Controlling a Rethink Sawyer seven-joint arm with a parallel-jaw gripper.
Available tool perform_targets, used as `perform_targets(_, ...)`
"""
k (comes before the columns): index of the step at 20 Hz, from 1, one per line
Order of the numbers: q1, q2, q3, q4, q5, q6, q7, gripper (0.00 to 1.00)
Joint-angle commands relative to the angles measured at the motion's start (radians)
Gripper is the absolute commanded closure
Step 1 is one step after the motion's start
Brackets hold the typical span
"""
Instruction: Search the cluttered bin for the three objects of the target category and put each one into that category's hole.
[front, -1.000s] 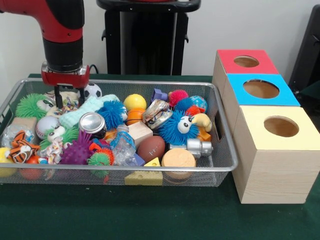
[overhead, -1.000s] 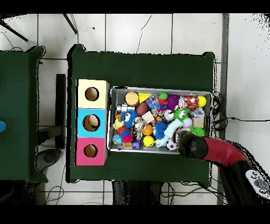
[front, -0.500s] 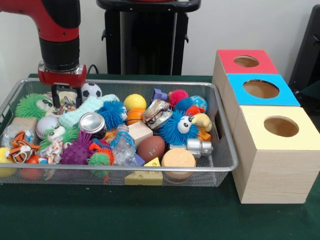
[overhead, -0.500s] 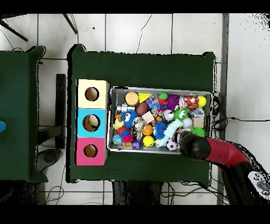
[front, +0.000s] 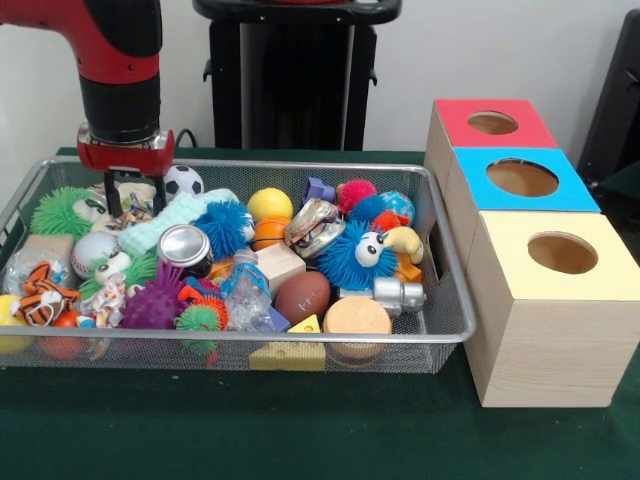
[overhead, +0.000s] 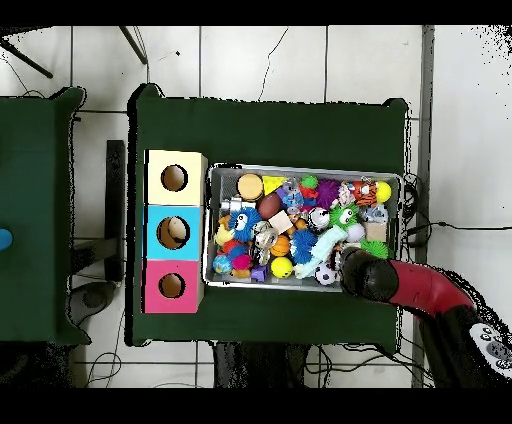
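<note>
Gripper (front: 128, 196) hangs low over far left corner of wire bin (front: 440, 330), just left of soccer ball (front: 183, 181); fingers (front: 112, 192) apart, pale patterned cloth toy between them, tips among it and mint knitted piece (front: 165, 222)

Step in hand, by judgement: search and pick, nothing lifted yet

Target category unstated; candidates all inside bin

Red box (front: 490, 123), blue box (front: 524, 178), yellow box (front: 562, 255) stand in row right of bin, holes unobstructed

Next move likely needs clean closure on that toy, lift clear of bin rim
</note>
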Motion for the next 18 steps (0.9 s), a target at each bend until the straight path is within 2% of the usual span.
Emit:
perform_targets(1, -0.013, 0.005, 0.095, 0.002, 0.023, 0.042, 0.008, 0.0)
perform_targets(7, -0.033, 0.01, 0.115, 0.004, 0.019, 0.034, -0.012, 0.0)
perform_targets(8, -0.037, 0.011, 0.121, 0.003, 0.017, 0.035, -0.015, 1.0)
perform_targets(18, -0.025, 0.009, 0.111, -0.004, 0.019, 0.072, -0.013, 1.0)
